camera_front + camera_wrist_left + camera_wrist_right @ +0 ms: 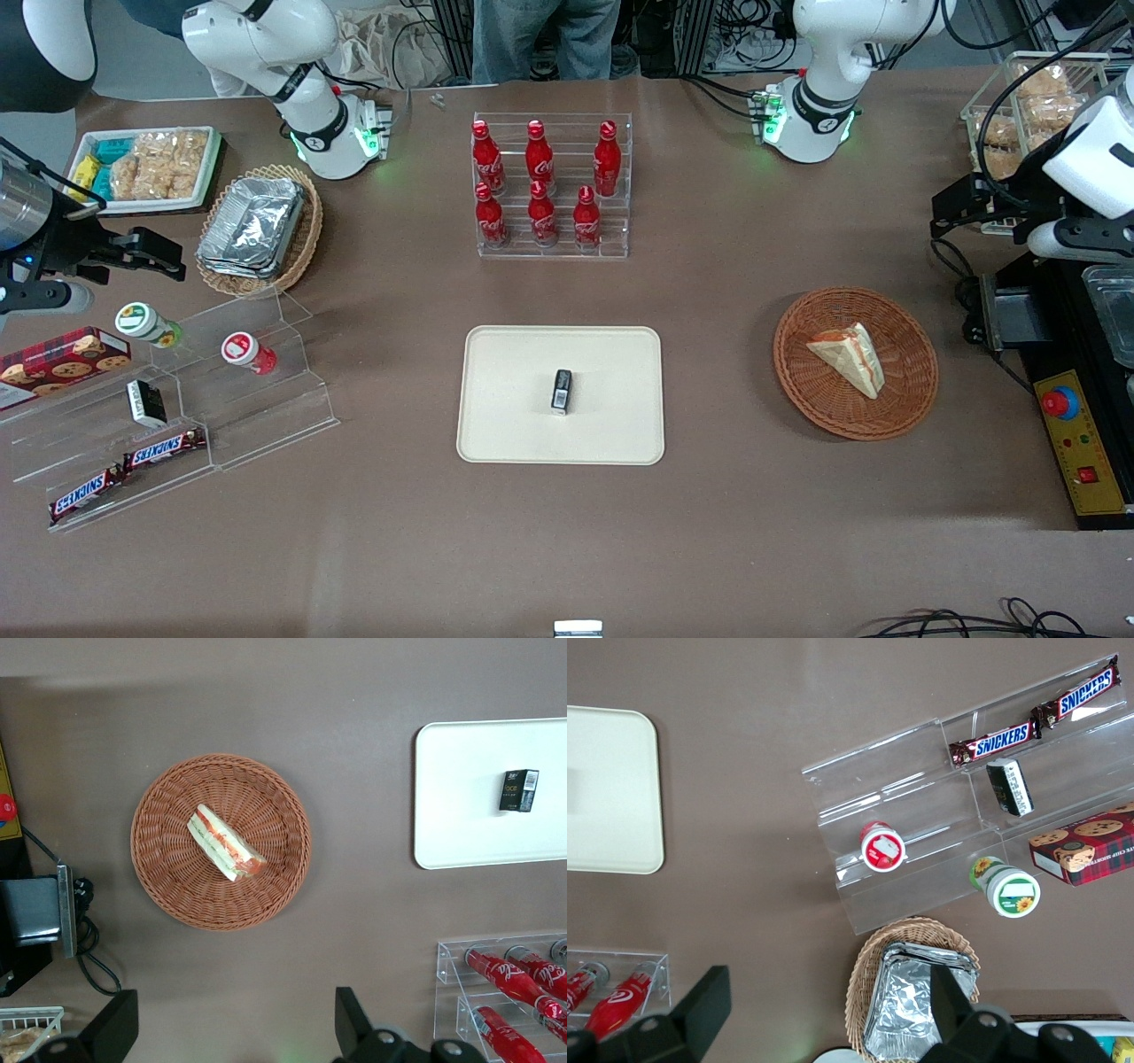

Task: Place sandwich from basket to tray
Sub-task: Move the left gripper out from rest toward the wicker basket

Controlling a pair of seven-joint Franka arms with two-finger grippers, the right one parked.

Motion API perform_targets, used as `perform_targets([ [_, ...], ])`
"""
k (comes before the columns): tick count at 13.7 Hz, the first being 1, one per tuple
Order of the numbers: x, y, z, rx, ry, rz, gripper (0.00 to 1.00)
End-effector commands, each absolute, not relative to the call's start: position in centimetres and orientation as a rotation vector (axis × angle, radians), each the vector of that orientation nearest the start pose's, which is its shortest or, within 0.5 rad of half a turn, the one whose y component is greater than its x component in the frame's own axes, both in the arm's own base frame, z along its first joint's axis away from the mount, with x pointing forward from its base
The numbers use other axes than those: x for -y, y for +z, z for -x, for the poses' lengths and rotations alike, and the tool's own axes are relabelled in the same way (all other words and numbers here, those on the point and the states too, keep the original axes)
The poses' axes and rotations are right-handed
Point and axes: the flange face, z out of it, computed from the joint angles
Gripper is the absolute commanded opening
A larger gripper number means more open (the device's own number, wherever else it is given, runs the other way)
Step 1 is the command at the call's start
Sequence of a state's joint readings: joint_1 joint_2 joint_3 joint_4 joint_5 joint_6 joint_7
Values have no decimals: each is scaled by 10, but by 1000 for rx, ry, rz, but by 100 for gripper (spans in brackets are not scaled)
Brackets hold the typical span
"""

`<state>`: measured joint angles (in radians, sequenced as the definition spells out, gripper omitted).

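Snickers bars point(124, 470) on a clear stepped rack lie nearest the front camera, low in the frame toward the parked arm's end of the table. Slightly farther, at the lower middle of the frame, sits the tray point(505, 425), with only a small black box point(562, 392) near its centre and bare surface all round it. Well apart from the tray, toward the working arm's end, the basket point(802, 403) holds the sandwich point(849, 356), which stands on edge on the weave near the middle, filling edge showing. Farther again, at the upper middle, red bottles point(540, 182) stand in a clear rack.

The gripper point(235, 1032) hangs high above the table, near the basket but not over it, its fingers point(115, 1028) spread wide with nothing between them. By the look of it, the task is at its first step, the approach, and nothing has been lifted yet. The next move calls for centring over the wedge, turning the fingers to span its narrow width, descending and closing gently on soft bread.
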<state>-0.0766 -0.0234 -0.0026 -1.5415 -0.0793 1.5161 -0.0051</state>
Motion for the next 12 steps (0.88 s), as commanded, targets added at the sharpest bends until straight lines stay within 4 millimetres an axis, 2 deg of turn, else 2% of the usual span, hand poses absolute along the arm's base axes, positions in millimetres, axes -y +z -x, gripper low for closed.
perform_targets([
  [1, 55, 649, -532, -84, 39, 3205, 100],
  [5, 53, 645, -534, -34, 55, 3204, 100],
  [6, 51, 640, -533, 49, 76, 3203, 100],
  [9, 50, 616, -535, 154, 128, 3193, 100],
  [12, 48, 590, -538, 427, 135, 3177, 100],
])
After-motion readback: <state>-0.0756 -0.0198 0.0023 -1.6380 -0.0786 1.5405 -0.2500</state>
